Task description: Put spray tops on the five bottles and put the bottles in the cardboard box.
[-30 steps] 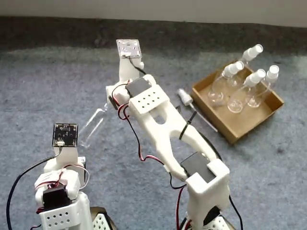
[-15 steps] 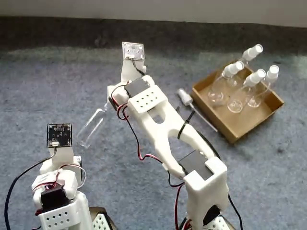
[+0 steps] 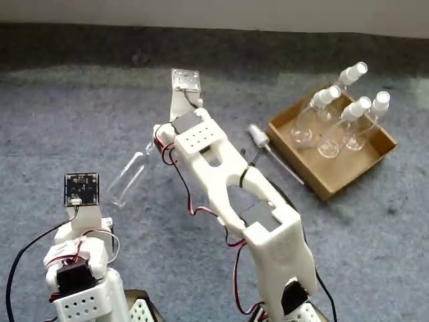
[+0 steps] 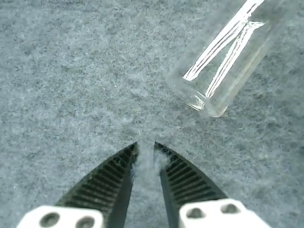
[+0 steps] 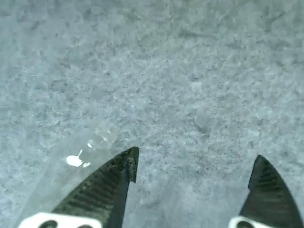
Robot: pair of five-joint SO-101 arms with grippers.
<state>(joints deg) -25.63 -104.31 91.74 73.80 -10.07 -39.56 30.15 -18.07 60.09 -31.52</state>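
Note:
A clear bottle (image 3: 129, 176) without a top lies on the grey carpet; its base end (image 4: 223, 66) is just beyond my left gripper (image 4: 146, 148), whose fingers are nearly closed on nothing. My right gripper (image 5: 194, 166) is open above the carpet, one finger (image 5: 111, 183) lying over the bottle's neck end (image 5: 78, 156). In the high view the right arm (image 3: 221, 174) stretches over the bottle's far end. A loose spray top (image 3: 258, 137) with its long tube lies beside the cardboard box (image 3: 335, 176), which holds several capped bottles (image 3: 348, 117).
Grey carpet covers the whole work area. The left arm's base (image 3: 80, 261) sits at the near left. A darker strip of carpet (image 3: 80, 47) runs along the far edge.
The right arm has come down toward the carpet, its wrist camera shifting along. The left arm barely moved. The bottle has stayed in place.

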